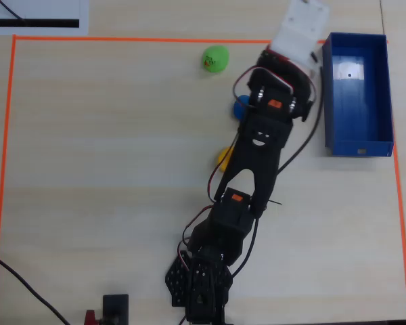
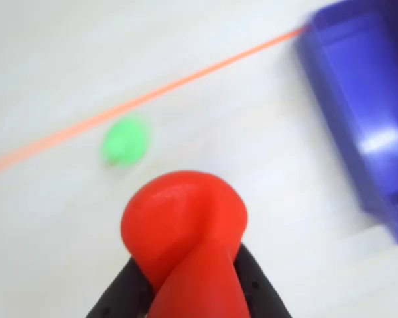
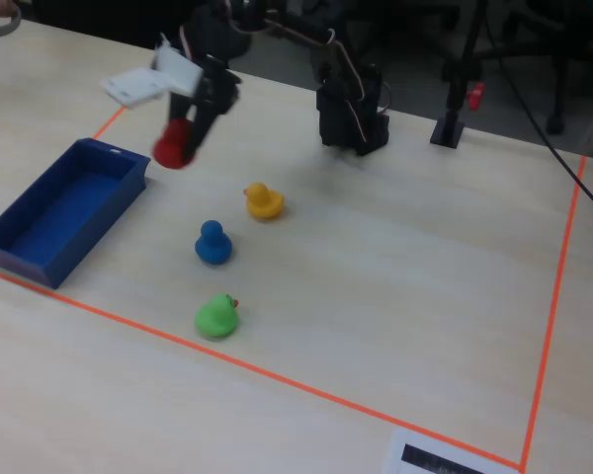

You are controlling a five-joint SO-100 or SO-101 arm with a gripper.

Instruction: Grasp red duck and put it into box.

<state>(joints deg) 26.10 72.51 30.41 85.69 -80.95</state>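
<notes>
The glossy red duck [image 2: 183, 232] fills the lower middle of the wrist view, and my gripper [image 2: 189, 281] is shut on it, a black finger on each side. In the fixed view the red duck [image 3: 174, 146] hangs in my gripper [image 3: 185, 141] above the table, just right of the deep-blue box [image 3: 40, 255]. From overhead, the arm hides the red duck; the box [image 1: 333, 95] lies at the right with a bare floor. The wrist view has the box [image 2: 338, 99] at the upper right.
A green duck [image 3: 216, 316] sits near the orange tape line [image 3: 277, 373], with a blue duck [image 3: 212, 243] and a yellow duck [image 3: 264, 200] beyond it. Overhead, the green duck [image 1: 215, 59] is left of the arm; blue and yellow ducks peek from under it.
</notes>
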